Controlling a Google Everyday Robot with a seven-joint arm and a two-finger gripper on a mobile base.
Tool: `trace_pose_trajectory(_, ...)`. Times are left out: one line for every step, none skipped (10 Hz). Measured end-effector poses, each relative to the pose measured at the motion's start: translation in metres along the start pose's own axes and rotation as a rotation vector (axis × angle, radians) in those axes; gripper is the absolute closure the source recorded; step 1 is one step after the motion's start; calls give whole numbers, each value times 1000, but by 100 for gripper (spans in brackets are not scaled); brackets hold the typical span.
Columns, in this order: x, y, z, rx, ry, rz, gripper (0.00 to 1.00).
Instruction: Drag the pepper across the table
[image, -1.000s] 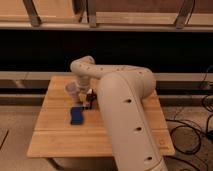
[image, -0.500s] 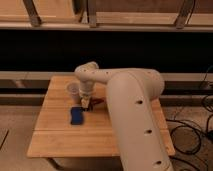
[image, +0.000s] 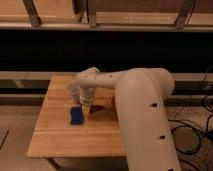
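The pepper (image: 99, 108) is a small dark red shape lying on the light wooden table (image: 60, 142), partly hidden by my arm. My gripper (image: 86, 112) points down at the tabletop, with its tip just left of the pepper and right of the blue pad. I cannot tell whether it touches the pepper. My large white arm (image: 142, 115) reaches in from the right and covers the table's right side.
A flat blue rectangular pad (image: 76, 116) lies just left of the gripper. A translucent plastic cup (image: 73, 91) stands behind it, close to my wrist. Dark shelving runs behind the table. Cables (image: 192, 131) lie on the floor at the right.
My gripper has moved toward the table's front, from beside the cup to beside the blue pad. The pad and the cup have not moved.
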Motion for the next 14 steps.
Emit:
trace_pose_trajectory(2, 10, 10, -26, -1, 2, 100)
trace_pose_trajectory(4, 21, 22, -65, -9, 6, 100)
trace_pose_trajectory(5, 27, 30, -89, -8, 3, 100)
trace_pose_trajectory(4, 32, 35, -112, -6, -4, 100)
trace_pose_trajectory(2, 33, 36, -123, 1, -14, 100)
trace_pose_trajectory(1, 43, 40, -152, 28, -37, 100)
trace_pose_trajectory(-1, 58, 43, -190, 61, -62, 100)
trace_pose_trajectory(-3, 67, 45, -211, 83, -81, 100)
trace_pose_trajectory(-4, 77, 47, -232, 112, -104, 100)
trace_pose_trajectory(-4, 87, 48, -259, 145, -123, 100)
trace_pose_trajectory(-5, 92, 49, -267, 151, -129, 100)
trace_pose_trajectory(-5, 92, 49, -269, 146, -126, 95)
trace_pose_trajectory(-4, 92, 49, -268, 146, -125, 92)
trace_pose_trajectory(-4, 92, 49, -268, 146, -124, 87)
